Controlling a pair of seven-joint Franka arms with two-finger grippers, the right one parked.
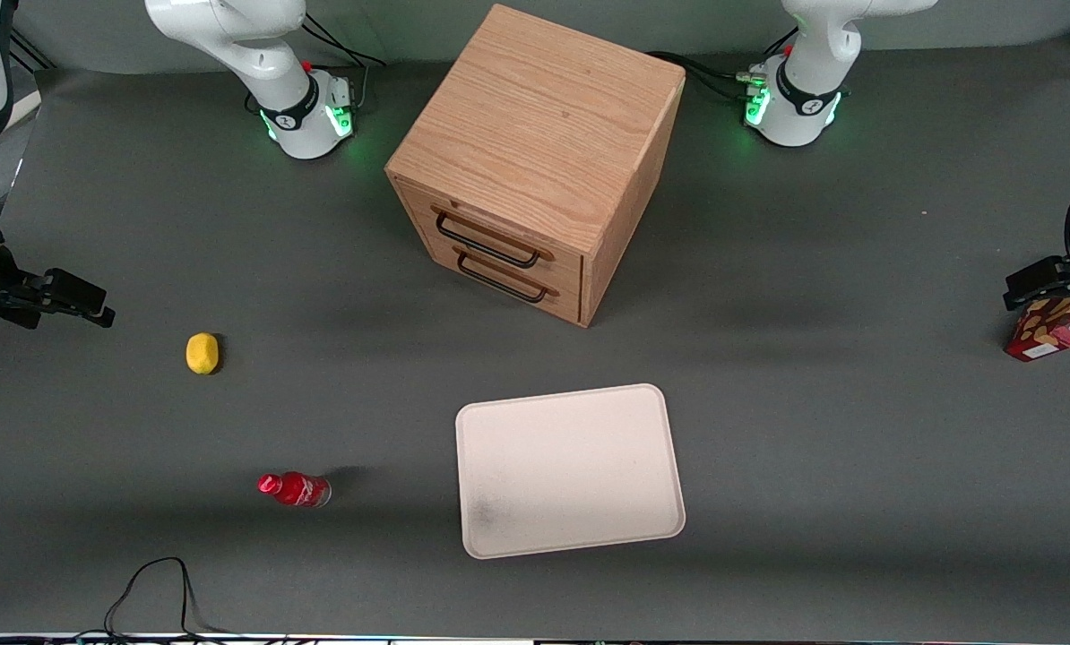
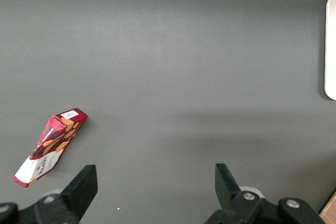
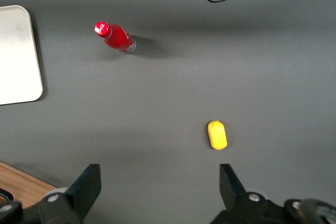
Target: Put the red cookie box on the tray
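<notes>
- Gripper (image 2: 152,192) of the left arm hangs above the grey table (image 1: 858,430) at the working arm's end, with its two black fingers (image 2: 81,187) spread wide apart and nothing between them.
- Wooden cabinet (image 1: 535,152) with two drawers and dark handles stands in the middle of the table, between the two arm bases.
- Cream-white tray (image 1: 569,470) lies flat, nearer to the front camera than the cabinet; it has rounded corners, a low rim and a faint grey smudge near one corner.
- Red cookie box (image 2: 50,147) is slim and long, dark red with tan cookie pictures and a white panel at one end. It rests on the table close to the gripper, well apart from the tray.
- Small red bottle (image 1: 295,489) lies on its side toward the parked arm's end.
- Yellow lemon (image 1: 202,352) sits near the bottle.
</notes>
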